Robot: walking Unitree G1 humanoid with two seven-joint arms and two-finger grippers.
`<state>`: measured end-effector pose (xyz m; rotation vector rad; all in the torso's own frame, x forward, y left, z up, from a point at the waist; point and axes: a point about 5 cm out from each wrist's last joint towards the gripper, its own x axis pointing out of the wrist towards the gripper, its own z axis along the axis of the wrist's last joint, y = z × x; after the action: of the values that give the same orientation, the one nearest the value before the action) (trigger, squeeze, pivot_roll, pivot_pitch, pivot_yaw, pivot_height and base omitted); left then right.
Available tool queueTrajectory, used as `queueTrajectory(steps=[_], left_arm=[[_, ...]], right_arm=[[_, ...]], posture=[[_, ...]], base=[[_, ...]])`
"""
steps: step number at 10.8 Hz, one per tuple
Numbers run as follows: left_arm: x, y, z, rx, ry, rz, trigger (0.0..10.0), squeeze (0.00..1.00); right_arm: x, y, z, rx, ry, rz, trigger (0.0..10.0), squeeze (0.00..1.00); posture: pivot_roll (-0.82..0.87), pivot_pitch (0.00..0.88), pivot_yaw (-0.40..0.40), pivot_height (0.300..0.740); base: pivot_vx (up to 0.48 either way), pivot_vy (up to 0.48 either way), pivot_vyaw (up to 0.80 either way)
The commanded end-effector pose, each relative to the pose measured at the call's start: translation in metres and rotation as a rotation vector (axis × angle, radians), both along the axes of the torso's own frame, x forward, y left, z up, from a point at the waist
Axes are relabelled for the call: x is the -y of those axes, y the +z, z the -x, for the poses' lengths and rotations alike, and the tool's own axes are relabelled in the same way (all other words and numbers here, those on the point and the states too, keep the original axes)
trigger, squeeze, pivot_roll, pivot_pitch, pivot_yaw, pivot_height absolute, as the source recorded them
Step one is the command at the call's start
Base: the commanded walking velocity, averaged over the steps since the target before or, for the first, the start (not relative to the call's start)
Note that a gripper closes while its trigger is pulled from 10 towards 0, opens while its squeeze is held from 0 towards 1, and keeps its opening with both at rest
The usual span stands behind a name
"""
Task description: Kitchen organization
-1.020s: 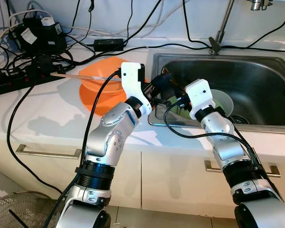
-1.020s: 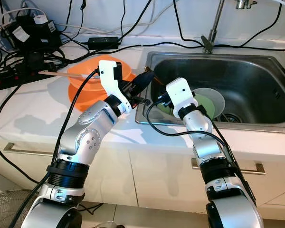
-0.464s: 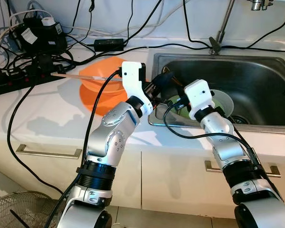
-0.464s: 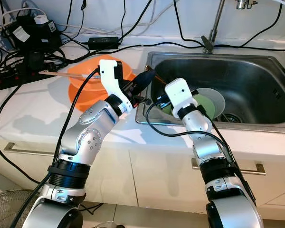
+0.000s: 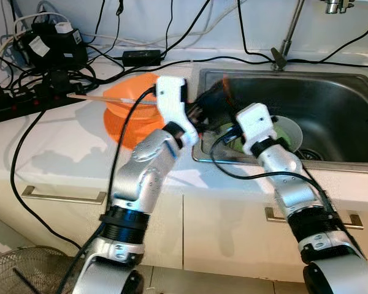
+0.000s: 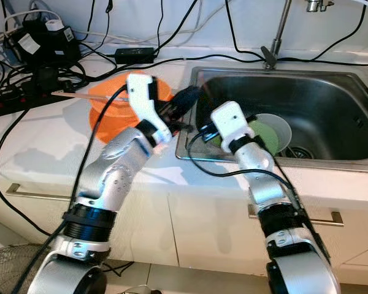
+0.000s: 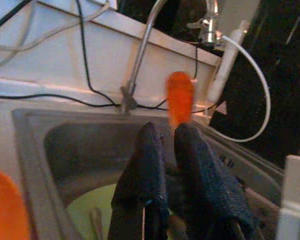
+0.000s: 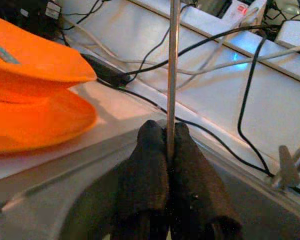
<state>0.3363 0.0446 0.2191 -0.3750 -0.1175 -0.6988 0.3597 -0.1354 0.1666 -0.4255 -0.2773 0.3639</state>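
My right end effector [image 8: 167, 150] is clamped on a thin metal rod [image 8: 173, 65] at the near-left corner of the steel sink [image 5: 331, 98]. My left end effector [image 7: 167, 137], fingers nearly together, holds nothing over the sink's left rim. A pale green bowl [image 5: 288, 130] sits in the basin. Orange bowls [image 5: 132, 113] with a wooden-handled utensil across them rest on the white tabletop [image 5: 55, 147] beside power strips [image 5: 18, 104] and cables. I can read no writing.
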Motion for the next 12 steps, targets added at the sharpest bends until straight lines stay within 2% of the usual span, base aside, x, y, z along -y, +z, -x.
queueTrajectory(steps=[1, 4, 5, 6, 9, 10, 12], left_arm=[[-0.002, -0.002, -0.001, -0.008, 0.014, -0.009, 10.0, 1.0], [-0.006, -0.003, 0.0, -0.013, 0.014, -0.004, 10.0, 1.0], [-0.007, -0.01, 0.004, -0.028, -0.012, -0.051, 10.0, 0.91], [-0.008, -0.017, 0.007, -0.047, -0.023, -0.09, 10.0, 0.0], [-0.014, -0.039, 0.013, -0.111, -0.034, -0.184, 10.0, 0.0], [-0.011, -0.052, 0.018, -0.138, -0.074, -0.268, 10.0, 0.0], [-0.008, -0.062, 0.022, -0.139, -0.1, -0.358, 10.0, 0.0]], right_arm=[[0.003, 0.005, -0.003, 0.014, -0.015, -0.017, 0.0, 0.0], [0.011, 0.007, -0.007, 0.018, -0.052, -0.012, 0.0, 0.0], [0.02, 0.01, -0.012, 0.012, -0.092, -0.009, 0.0, 0.0], [0.031, 0.012, -0.017, 0.004, -0.142, -0.005, 0.0, 0.0], [0.061, 0.022, -0.032, -0.049, -0.303, -0.017, 0.0, 0.0], [0.072, 0.027, -0.038, -0.089, -0.379, -0.061, 10.0, 0.0], [0.074, 0.028, -0.042, -0.125, -0.405, -0.073, 10.0, 0.0]], posture=[[0.07, 0.0, 0.066, 0.74], [0.07, 0.0, 0.062, 0.74], [0.07, 0.0, 0.062, 0.74], [0.07, 0.0, 0.062, 0.74], [0.08, 0.0, 0.056, 0.74], [0.08, 0.0, 0.054, 0.74], [0.09, 0.0, 0.051, 0.74]], base=[[0.0, 0.0, 0.0], [0.0, 0.0, 0.0], [0.0, 0.0, 0.0], [0.0, 0.0, 0.0], [0.0, 0.0, 0.0], [0.0, 0.0, 0.0], [0.0, 0.0, 0.0]])
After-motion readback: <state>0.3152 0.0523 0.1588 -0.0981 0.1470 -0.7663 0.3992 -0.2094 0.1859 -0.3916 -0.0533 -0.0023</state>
